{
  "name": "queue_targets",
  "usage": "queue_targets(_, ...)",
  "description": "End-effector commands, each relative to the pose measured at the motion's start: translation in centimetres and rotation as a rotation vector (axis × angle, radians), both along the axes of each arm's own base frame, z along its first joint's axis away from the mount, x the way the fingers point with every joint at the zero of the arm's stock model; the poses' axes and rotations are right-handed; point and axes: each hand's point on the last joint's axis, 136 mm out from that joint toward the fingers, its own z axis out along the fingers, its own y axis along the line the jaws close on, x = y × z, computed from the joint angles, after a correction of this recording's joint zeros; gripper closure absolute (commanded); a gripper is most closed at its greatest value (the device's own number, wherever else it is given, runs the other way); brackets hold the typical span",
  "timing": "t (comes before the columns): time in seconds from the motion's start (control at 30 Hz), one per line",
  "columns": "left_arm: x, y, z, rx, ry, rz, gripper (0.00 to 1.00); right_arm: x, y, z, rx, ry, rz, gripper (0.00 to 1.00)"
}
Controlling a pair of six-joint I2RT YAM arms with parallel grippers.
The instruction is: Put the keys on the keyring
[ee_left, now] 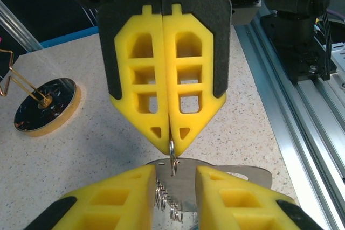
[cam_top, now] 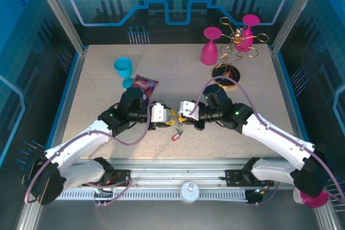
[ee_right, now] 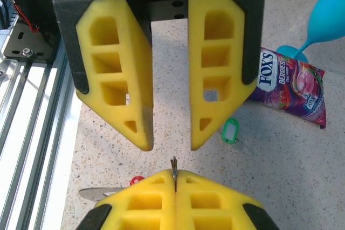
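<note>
The right end effector (ee_left: 171, 146) is pinched tight on a small wire loop (ee_left: 172, 157). The left wrist view shows the flat grey metal oval keyring (ee_left: 237, 175) just beneath it. The right wrist view shows the left end effector (ee_right: 171, 145) partly parted, with a bright green plastic key tag (ee_right: 230, 131) lying beyond it.

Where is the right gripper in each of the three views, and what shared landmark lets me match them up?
Top external: right gripper just below picture centre, pointing left.
Left wrist: right gripper at upper centre, pointing down, shut on a small metal loop.
Right wrist: right gripper at bottom centre, tips pressed together.
Shared landmark: the left gripper, open, facing it tip to tip.
</note>
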Motion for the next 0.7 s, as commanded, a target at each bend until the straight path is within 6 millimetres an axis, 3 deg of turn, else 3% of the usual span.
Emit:
queue_targets(0.0,-0.4,-0.5,0.4,-0.008,0.016,-0.038,0.75,-0.1,1.2,2.8,0.072,-0.034,0.028,1.00)
queue_targets(0.47,-0.2,-0.7,1.0,-0.034,0.019,-0.029,0.81,-0.4,2.6,3.2,0.093,-0.025,0.066,1.00)
queue_targets(0.57,-0.2,-0.7,1.2,-0.038,0.014,-0.030,0.87,-0.5,2.8,3.3,0.095,-0.023,0.073,1.00)
queue_targets(0.67,-0.1,-0.5,1.2,-0.035,0.000,-0.023,1.00,-0.5,2.6,3.7,0.109,-0.024,0.067,1.00)
